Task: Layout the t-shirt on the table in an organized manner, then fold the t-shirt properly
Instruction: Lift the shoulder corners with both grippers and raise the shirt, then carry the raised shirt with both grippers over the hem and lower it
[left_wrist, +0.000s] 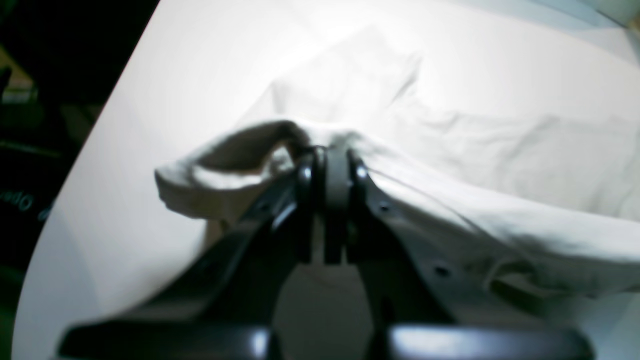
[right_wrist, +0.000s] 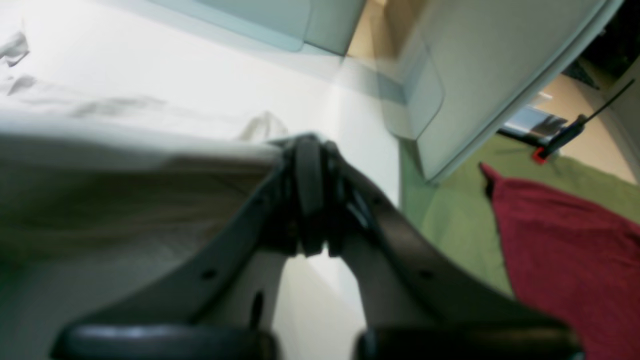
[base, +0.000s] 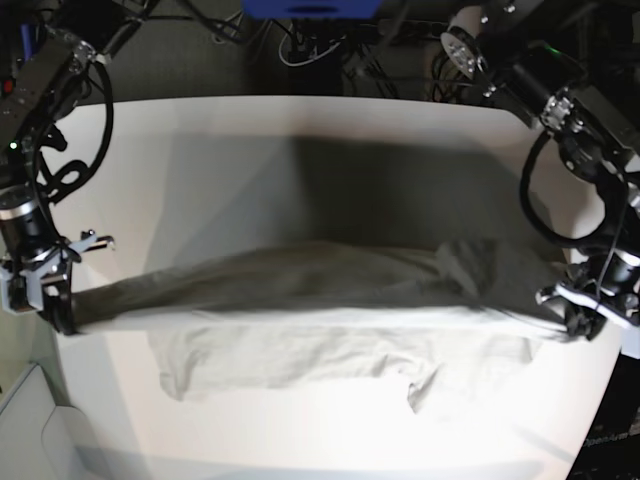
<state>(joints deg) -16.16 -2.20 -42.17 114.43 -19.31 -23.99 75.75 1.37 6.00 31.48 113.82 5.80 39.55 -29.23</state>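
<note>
t-shirt (base: 300, 310) stretched across table (base: 300, 130), middle of frame, half lifted. left gripper (base: 583, 322) and right gripper (base: 62, 312) both clamped on cloth edge. soft, light, sags; probably best held at corners.

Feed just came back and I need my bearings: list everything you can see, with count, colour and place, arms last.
t-shirt: one, light grey-beige, stretched across the table between both grippers, lower part lying on the surface.
table: one, white, under the shirt.
red cloth: one, dark red, on green floor beside the table, right wrist view.
cables: several, dark, behind the table's far edge.
left gripper: black, shut on the t-shirt.
right gripper: black, shut on the t-shirt.
</note>
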